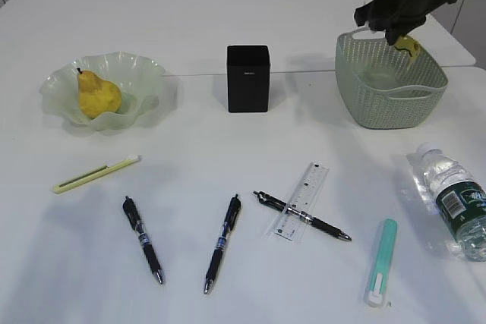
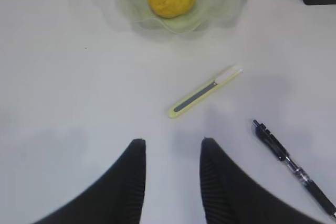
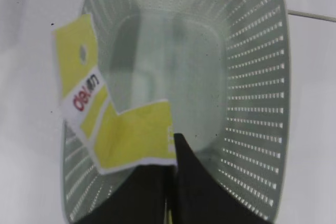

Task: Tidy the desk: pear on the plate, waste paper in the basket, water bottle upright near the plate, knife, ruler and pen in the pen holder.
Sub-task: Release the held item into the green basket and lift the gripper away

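The yellow pear point(image 1: 99, 96) lies in the pale green plate point(image 1: 144, 73) at the far left. High over the sage-green basket point(image 1: 380, 108), my right gripper point(image 1: 401, 36) is shut on the yellow and white waste paper point(image 1: 411, 45). The right wrist view shows the waste paper point(image 3: 121, 129) pinched in that gripper point(image 3: 172, 145) above the basket point(image 3: 252, 77). The water bottle point(image 1: 456, 201) lies on its side at the right. The clear ruler point(image 1: 313, 181) lies under a pen point(image 1: 326, 225). My left gripper point(image 2: 173, 142) hovers open near a yellow-green knife point(image 2: 205, 92). The black pen holder point(image 1: 247, 79) stands mid-desk.
Two more pens point(image 1: 143, 239) point(image 1: 222, 242) lie near the front edge. A teal knife point(image 1: 380, 262) lies at the front right. The yellow-green knife point(image 1: 95, 174) lies in front of the plate. The left arm is out of the exterior view.
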